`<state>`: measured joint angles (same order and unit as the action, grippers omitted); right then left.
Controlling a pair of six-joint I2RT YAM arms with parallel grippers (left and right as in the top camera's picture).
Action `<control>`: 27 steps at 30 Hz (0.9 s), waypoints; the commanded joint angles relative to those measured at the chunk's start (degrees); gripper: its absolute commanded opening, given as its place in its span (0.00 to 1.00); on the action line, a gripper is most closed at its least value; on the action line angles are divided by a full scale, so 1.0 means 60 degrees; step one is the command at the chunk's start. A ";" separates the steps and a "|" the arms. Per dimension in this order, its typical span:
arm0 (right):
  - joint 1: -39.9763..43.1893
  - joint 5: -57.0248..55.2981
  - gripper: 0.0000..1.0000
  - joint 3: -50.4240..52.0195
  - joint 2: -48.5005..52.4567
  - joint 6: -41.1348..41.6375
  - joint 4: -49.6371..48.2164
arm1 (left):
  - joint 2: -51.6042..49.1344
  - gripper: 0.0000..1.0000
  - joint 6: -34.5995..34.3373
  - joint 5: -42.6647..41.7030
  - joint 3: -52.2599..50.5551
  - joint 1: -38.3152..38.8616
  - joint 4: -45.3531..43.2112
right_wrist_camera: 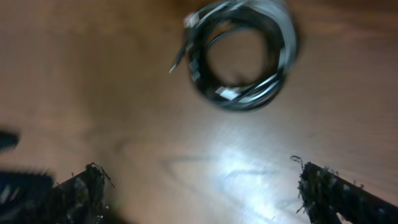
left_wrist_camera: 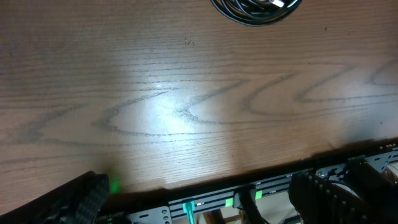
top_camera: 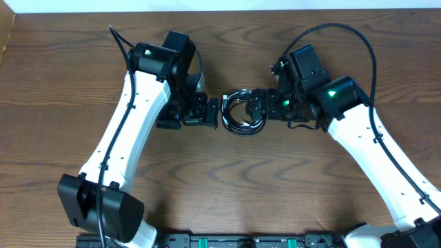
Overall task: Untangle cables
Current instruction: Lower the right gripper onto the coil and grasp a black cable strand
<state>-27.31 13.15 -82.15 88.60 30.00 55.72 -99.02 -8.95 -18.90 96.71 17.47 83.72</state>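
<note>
Right pincer [right_wrist_camera: 198,171] stands wide open, nothing between its fingers, and just ahead of it lie the cables [right_wrist_camera: 242,99], black and white cords wound together in one tight round coil, flat on the wooden bench [top_camera: 69,89]. Left pincer [left_wrist_camera: 199,186] is spread wide too, empty, with the coil's edge further off in front of it. From overhead the bundle sits between the two arms, nearer the right one.

Robotics lab bench: plain wood-grain table [top_camera: 227,196], white left arm [top_camera: 118,134] and right arm [top_camera: 380,150] based at its near edge beside a green-lit black rail [top_camera: 227,241].
</note>
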 commanded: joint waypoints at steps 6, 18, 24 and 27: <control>0.0098 -0.1319 0.68 -0.0200 0.0739 0.0576 -0.1341 | -0.0036 0.98 0.0124 0.0131 -0.0036 0.0022 0.0029; 0.0204 -0.1137 0.49 -0.0200 0.2936 0.0561 -0.2109 | -0.0036 0.98 0.0124 0.0131 -0.0036 0.0022 0.0029; 0.0098 -0.0987 0.33 -0.0200 0.3723 0.0645 -0.2240 | -0.0036 0.98 0.0124 0.0131 -0.0036 0.0022 0.0029; 0.0029 -0.0976 0.35 -0.0200 0.4135 0.0674 -0.2393 | -0.0036 0.98 0.0124 0.0131 -0.0036 0.0022 0.0029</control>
<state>-26.68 7.03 -82.78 110.52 33.50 41.91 -99.02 -8.95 -18.90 96.71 17.47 83.70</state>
